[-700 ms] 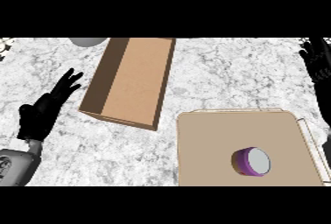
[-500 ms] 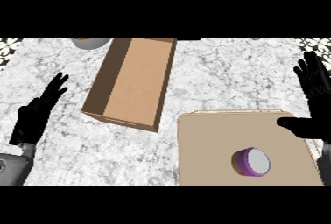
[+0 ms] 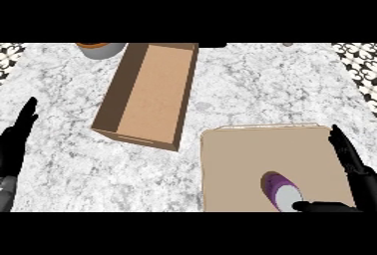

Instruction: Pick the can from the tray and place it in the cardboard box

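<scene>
The can (image 3: pixel 282 191) stands tilted on the tray (image 3: pixel 236 164), close to the tray's near edge, with its pale end turned toward the robot. The right hand (image 3: pixel 352 168) is open around it and holds nothing: the fingers stand straight along the tray's right side and the thumb reaches in low, its tip just beside the can's pale end; whether it touches cannot be told. Tilted as it is, the can would likely topple over onto the flat tray if the thumb nudged it before the fingers closed in from the other side. A grasp taken on the end alone might let it slip out. The cardboard box (image 3: pixel 151 94) sits well apart, up and to the left on the counter (image 3: pixel 258 84) and set at a slant, so a low carry could clip its near wall. The left hand (image 3: pixel 15 144) rests open at the left edge
</scene>
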Motion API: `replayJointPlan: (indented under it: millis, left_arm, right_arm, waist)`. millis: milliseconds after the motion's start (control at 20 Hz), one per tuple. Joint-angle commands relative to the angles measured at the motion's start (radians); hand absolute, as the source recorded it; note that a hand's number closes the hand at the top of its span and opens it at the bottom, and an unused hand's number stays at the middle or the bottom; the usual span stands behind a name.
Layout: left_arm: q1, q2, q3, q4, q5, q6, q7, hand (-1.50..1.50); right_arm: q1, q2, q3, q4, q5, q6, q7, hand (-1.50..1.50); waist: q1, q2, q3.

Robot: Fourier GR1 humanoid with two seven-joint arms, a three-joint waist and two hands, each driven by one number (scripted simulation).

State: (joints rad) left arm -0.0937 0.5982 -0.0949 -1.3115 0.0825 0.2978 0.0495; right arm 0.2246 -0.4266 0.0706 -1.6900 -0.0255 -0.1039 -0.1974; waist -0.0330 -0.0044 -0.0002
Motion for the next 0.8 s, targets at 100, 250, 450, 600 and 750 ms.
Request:
replayJointPlan:
  millis: [100,250,450,600,750]
  left_arm:
    - [0.012,-0.055,-0.004,0.062,-0.04,0.027,-0.065,0.0]
    - [-0.016,-0.053,-0.004,0.038,-0.06,0.022,-0.009,0.0]
    - [0.006,-0.035,0.009,-0.001,-0.039,0.004,0.005,0.0]
    - [-0.01,-0.053,0.001,0.017,-0.07,0.024,-0.01,0.0]
    - [0.042,-0.048,0.016,0.009,-0.054,-0.009,-0.061,0.0]
  right_arm:
    - [0.121,0.062,-0.061,0.142,-0.127,0.13,-0.403,-1.5]
    - [0.185,-0.037,-0.102,0.131,0.001,0.119,-0.474,-1.5]
    - [0.172,-0.151,-0.059,0.1,0.201,0.049,-0.324,-1.5]
    - [0.146,-0.267,-0.081,0.023,0.19,0.158,-0.189,-1.5]
    - [0.164,-0.307,-0.047,-0.05,0.239,0.205,-0.081,-1.5]
  waist:
    - [0.02,0.005,0.002]
    - [0.021,0.004,0.001]
    - [0.036,0.005,-0.001]
    - [0.032,0.006,-0.002]
    - [0.037,0.004,-0.002]
